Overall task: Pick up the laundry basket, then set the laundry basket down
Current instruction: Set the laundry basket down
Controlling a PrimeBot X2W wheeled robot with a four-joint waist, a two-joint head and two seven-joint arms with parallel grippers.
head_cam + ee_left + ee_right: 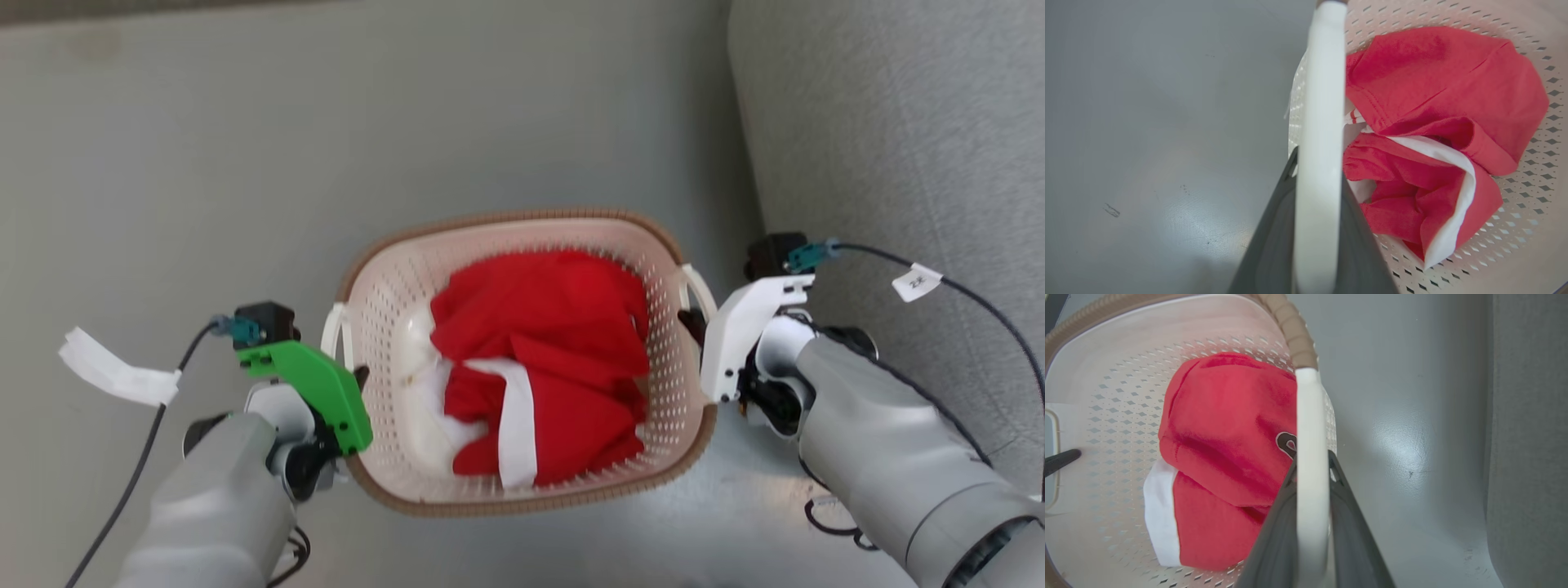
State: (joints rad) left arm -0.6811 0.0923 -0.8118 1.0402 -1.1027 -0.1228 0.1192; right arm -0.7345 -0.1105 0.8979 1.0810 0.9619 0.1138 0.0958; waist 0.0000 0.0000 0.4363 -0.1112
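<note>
Left pincer (1318,163) and right pincer (1312,457) clamped on laundry basket (392,286), glossy grey floor (245,163), grey upholstery (898,122) beside

One laundry basket (384,327), two handles (335,335) (700,290), two tools (357,377) (694,322), perhaps two garments (555,327) (424,400).

Landmark: laundry basket (522,216).
Clothes (547,351) lie inside it, heaped on its bottom.
Left hand (360,377) is at the basket's left side, one finger either side of the left handle (1319,102), touching it.
Right hand (694,320) is at the basket's right side, likewise astride the right handle (1311,416).
Floor (204,163) lies below and all round the basket; contact between them cannot be told.
Upholstered furniture (898,122) stands right of the basket, beyond the right hand.
</note>
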